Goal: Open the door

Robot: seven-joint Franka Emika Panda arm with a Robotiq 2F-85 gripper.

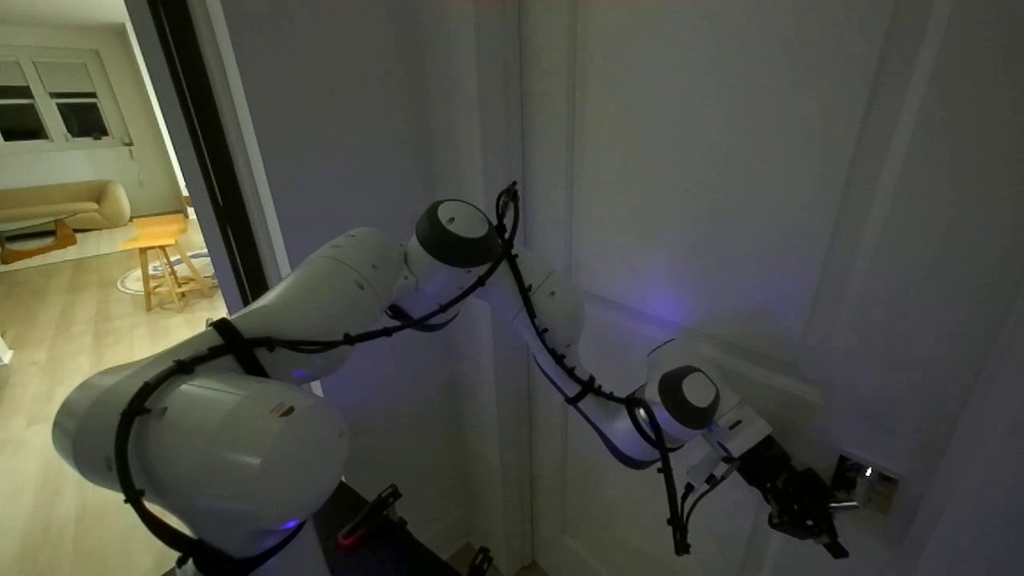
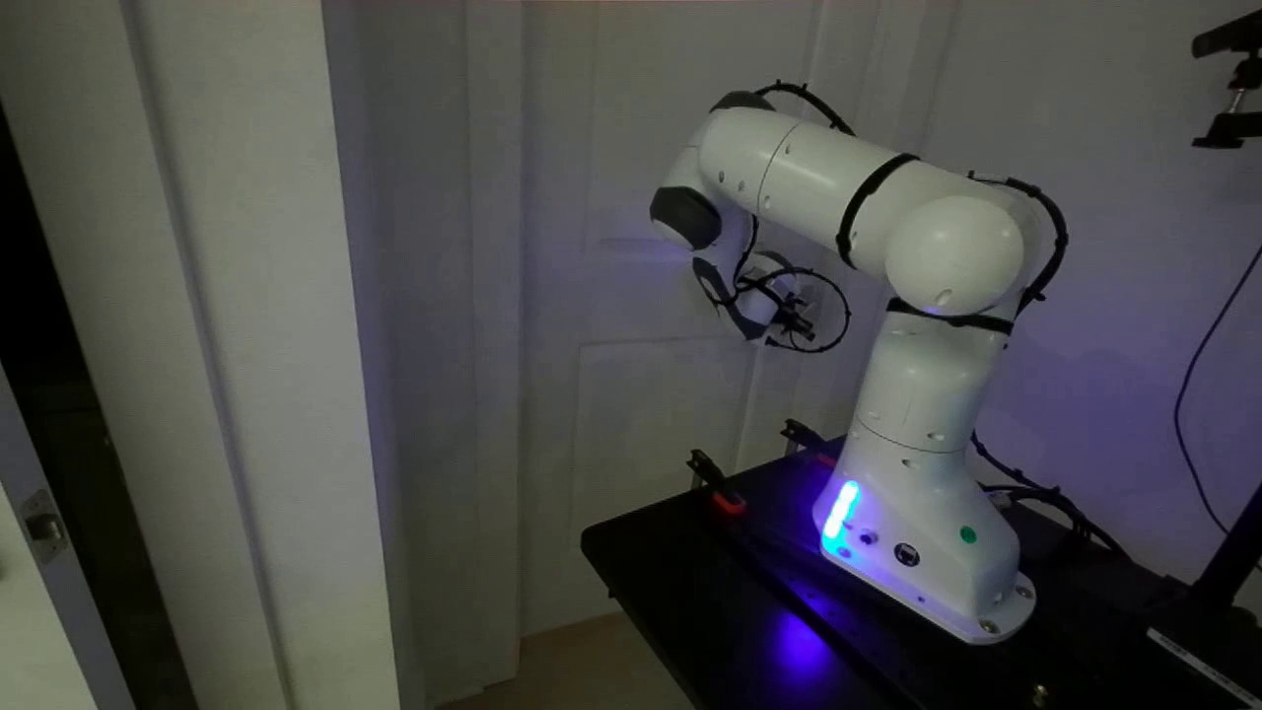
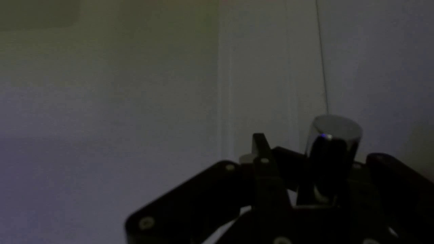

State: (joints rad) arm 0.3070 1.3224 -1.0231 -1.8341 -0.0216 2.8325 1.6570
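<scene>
I have the tool (image 1: 824, 516) at the lever handle (image 1: 845, 506) of the white panelled door (image 1: 712, 240), which lies beyond the arm (image 1: 336, 280) in both exterior views and looks shut to me. In the wrist view the lever's shiny rounded end shows between the dark fingers (image 3: 269, 176), which are nearly shut; it's too dim there to tell whether they press on the metal or only flank it, so I can't say if I truly have hold. I judge the step in hand to be securing the lever, with the opening itself not yet begun. Next I'd make sure of that hold, then swing the lever downward about its square plate (image 1: 884, 492), rolling the wrist along with it so the smooth metal doesn't slip free. Only after that would I shift the door. I can't see whether it swings toward the bench (image 2: 690, 562) or away, so I'd try it gently and watch for a gap at the edge.
</scene>
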